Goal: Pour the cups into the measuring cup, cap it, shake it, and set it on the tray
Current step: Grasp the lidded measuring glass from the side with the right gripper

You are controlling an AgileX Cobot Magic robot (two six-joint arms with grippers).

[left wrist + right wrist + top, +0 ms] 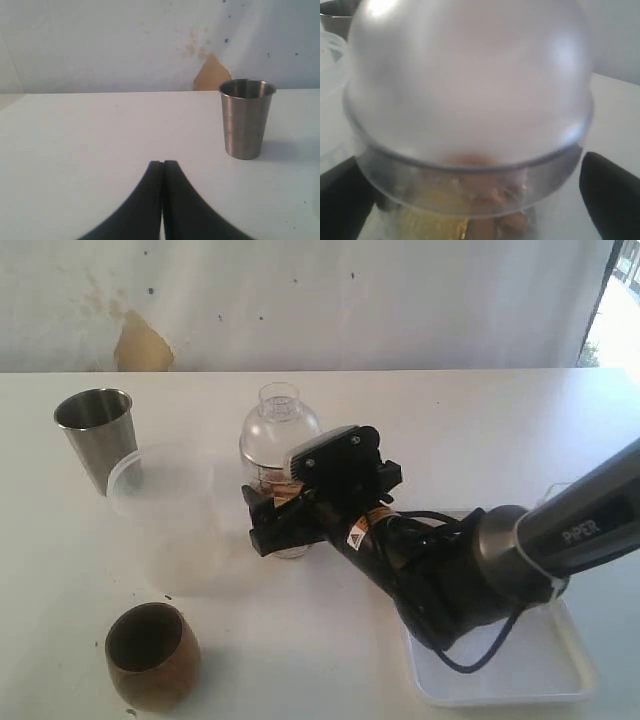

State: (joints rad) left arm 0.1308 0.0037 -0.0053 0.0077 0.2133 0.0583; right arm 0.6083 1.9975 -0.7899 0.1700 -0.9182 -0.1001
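The measuring cup [266, 476] stands mid-table with brown and yellow contents [470, 215] inside. The clear dome cap [280, 425] sits on its top. My right gripper [275, 525] reaches across from the right, one finger on each side of the cup's lower body. In the right wrist view a gap shows between one finger [612, 192] and the cup wall. The steel tumbler [97, 435] stands upright at the far left, with the frosted cup [165, 515] beside it. The wooden cup [150, 655] is at the near left. My left gripper [162, 165] is shut on nothing, facing the tumbler [246, 117].
The white tray [520, 680] lies at the near right, partly under my right arm [480, 560]. A wall with a brown patch [140, 345] runs behind the table's far edge.
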